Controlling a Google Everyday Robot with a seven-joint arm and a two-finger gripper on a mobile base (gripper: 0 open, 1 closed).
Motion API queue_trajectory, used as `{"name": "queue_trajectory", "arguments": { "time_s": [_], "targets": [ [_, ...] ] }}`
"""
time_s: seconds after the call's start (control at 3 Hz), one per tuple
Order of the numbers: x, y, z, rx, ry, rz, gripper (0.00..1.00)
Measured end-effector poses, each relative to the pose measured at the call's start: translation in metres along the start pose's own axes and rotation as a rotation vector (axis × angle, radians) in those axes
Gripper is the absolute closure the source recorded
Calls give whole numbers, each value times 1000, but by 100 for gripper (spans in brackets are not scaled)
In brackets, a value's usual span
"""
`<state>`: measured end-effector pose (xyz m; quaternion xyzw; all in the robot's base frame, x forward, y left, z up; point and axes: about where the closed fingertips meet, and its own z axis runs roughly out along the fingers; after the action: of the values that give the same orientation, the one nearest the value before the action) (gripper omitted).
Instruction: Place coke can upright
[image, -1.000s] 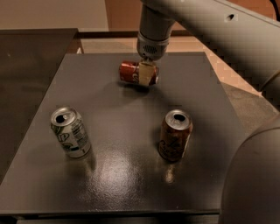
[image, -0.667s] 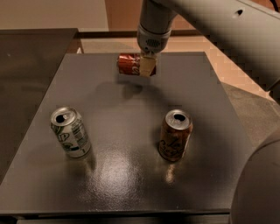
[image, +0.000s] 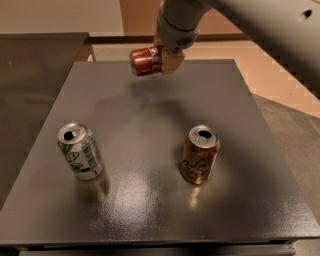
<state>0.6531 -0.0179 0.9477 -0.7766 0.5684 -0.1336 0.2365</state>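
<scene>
While the arm (image: 182, 22) reaches in from the 1 o'clock corner of the view, the gripper (image: 163, 61) hangs over the far edge of the dark grey table (image: 150, 210), at about 12 o'clock from the table's middle. Its fingers (image: 173, 62) are closed narrow around the coke can (image: 144, 61), gripping it at the end nearer the arm; one tan pad shows on the can's right side, and the other finger is hidden behind it. The coke can is red with a silver rim and lies on its side in the grip, long axis roughly level, its free end pointing toward 9 o'clock. It appears to be clear of the tabletop, with a soft shadow (image: 142, 100) spread on the surface just below it. Two other cans stand upright on the table, well apart from the gripper: a white-and-green can (image: 80, 151) at about 8 o'clock from the table's middle, and a brown can (image: 200, 156) with pale script at about 4 o'clock. Both have their opened tops facing up, and they stand well apart from each other.
</scene>
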Motion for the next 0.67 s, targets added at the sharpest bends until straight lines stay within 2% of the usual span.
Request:
{"name": "queue_trajectory", "arguments": {
  "time_s": [0.33,0.67],
  "targets": [
    [-4,-5,-14,102,0,-198,100],
    [-6,-9,-18,213,50,-416,100]
  ]
}}
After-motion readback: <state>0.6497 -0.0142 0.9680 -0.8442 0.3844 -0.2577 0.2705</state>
